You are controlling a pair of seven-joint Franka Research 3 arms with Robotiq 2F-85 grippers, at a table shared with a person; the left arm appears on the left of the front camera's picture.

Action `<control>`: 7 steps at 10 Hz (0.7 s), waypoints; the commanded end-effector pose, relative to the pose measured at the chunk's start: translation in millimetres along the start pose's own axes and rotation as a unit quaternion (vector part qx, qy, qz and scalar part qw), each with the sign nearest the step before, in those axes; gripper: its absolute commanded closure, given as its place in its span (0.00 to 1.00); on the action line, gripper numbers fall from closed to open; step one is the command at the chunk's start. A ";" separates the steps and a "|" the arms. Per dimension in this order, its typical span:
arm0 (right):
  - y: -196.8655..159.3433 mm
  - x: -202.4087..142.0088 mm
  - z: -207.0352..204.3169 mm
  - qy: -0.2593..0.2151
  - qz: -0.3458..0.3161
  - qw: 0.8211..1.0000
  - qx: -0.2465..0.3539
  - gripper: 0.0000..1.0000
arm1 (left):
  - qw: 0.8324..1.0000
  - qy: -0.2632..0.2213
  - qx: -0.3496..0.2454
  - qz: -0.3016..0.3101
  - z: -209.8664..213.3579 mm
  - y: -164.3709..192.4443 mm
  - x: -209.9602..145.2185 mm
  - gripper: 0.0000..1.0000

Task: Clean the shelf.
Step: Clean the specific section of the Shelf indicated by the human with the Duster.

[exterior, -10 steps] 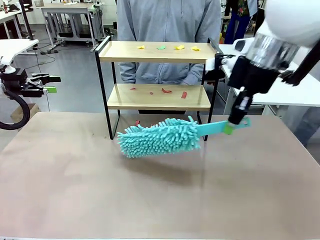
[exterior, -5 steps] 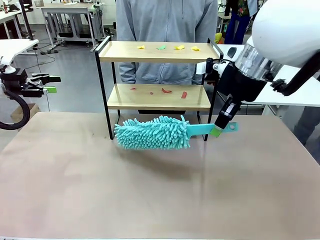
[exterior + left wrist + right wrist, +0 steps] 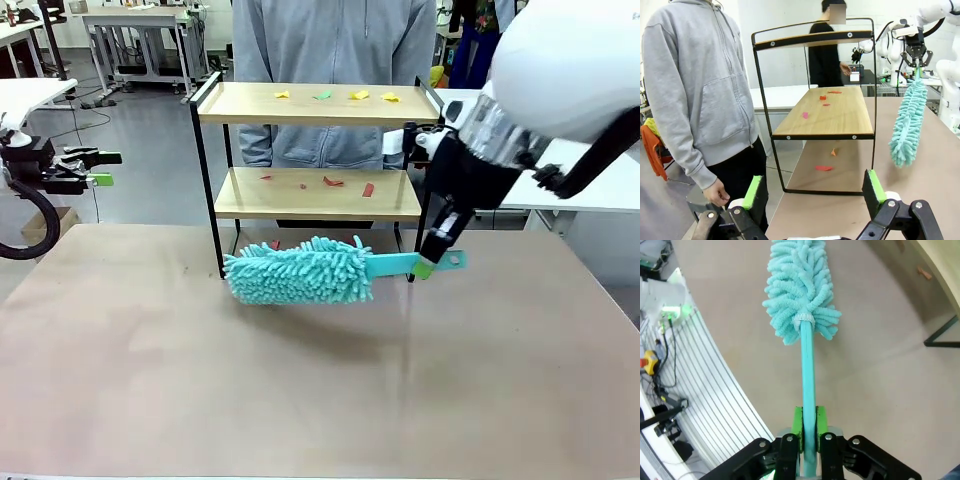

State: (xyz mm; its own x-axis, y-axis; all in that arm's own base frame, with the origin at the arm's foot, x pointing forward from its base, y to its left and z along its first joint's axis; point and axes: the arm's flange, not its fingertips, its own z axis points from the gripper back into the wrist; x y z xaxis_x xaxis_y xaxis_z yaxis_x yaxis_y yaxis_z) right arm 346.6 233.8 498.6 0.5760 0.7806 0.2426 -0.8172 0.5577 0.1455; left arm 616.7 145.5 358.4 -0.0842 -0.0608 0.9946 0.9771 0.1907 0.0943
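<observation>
The beige worktop [image 3: 300,400] carries the two-tier shelf [image 3: 250,103] toward its far side. Up top, three yellow scraps [image 3: 282,94] and a green scrap [image 3: 322,96]. On the lower board, several red scraps [image 3: 332,181]. More red bits [image 3: 823,168] lie on the worktop beneath the shelf.

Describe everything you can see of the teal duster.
The duster has a fluffy teal head of soft noodle-like strands and a flat teal plastic handle. The right gripper is shut on the handle near its end. It lies roughly level, low before the shelf, apparently above the table.
</observation>
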 end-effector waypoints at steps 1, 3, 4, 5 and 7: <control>29.0 16.3 -20.6 -0.062 -0.047 0.997 -0.031 0.87 | 1.000 0.001 -0.001 -0.002 0.2 -0.4 2.3 0.00; 46.2 28.9 -34.7 -0.077 -0.115 0.987 -0.077 0.87 | 1.000 0.001 -0.001 -0.002 0.2 -0.4 2.3 0.00; 53.6 35.0 -41.9 -0.075 -0.137 0.985 -0.080 0.87 | 1.000 0.001 -0.001 -0.002 0.2 -0.4 2.3 0.00; 59.4 39.9 -48.5 -0.068 -0.151 0.983 -0.082 0.87 | 1.000 0.001 -0.001 -0.002 0.2 -0.4 2.3 0.00; 64.9 50.0 -62.2 -0.086 -0.161 0.980 -0.084 0.87 | 1.000 0.001 -0.001 -0.002 0.2 -0.4 2.3 0.00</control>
State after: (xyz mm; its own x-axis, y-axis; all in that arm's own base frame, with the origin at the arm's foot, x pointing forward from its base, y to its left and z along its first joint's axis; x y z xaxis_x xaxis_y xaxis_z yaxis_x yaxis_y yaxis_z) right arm 319.1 315.8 463.6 0.7733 0.5341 0.3417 -0.5962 0.7959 0.1053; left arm 616.7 145.5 358.4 -0.0842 -0.0608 0.9946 0.9771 0.1907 0.0944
